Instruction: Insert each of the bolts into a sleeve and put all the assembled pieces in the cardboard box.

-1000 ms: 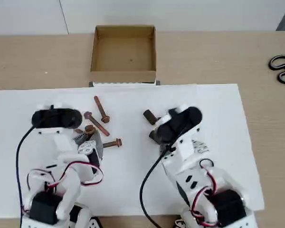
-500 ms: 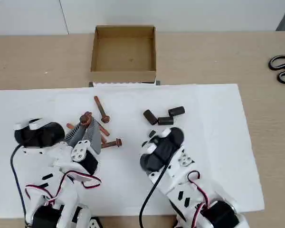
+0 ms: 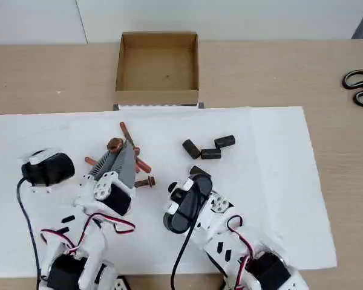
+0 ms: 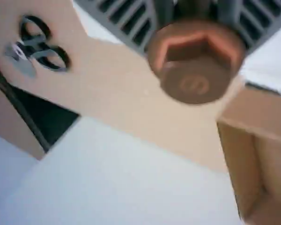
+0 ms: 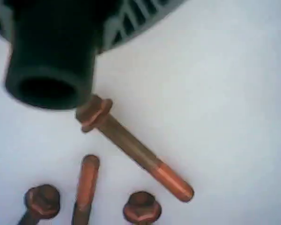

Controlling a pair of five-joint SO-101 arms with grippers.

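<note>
My left gripper (image 3: 117, 158) is shut on a copper bolt (image 3: 115, 145), whose hex head (image 4: 194, 61) pokes out between the grey jaws. It hangs over the loose bolts (image 3: 128, 136) on the white sheet. My right gripper (image 3: 195, 175) is shut on a black sleeve (image 5: 51, 61), with the sleeve's open bore facing the camera. Beneath the sleeve lie a long bolt (image 5: 131, 150) and several others (image 5: 86, 187). Three loose sleeves (image 3: 210, 153) lie in the middle of the sheet. The cardboard box (image 3: 158, 90) stands open at the back.
A white paper sheet (image 3: 278, 181) covers the front of the wooden table. Scissors (image 3: 360, 87) lie at the far right edge. In the left wrist view the scissors (image 4: 35, 47) and a wall of the box (image 4: 257, 154) appear behind the bolt.
The left gripper has lifted the bolt a little towards the box. The right arm has pulled back from the sleeves towards the front left with one sleeve, uncovering the other three.
</note>
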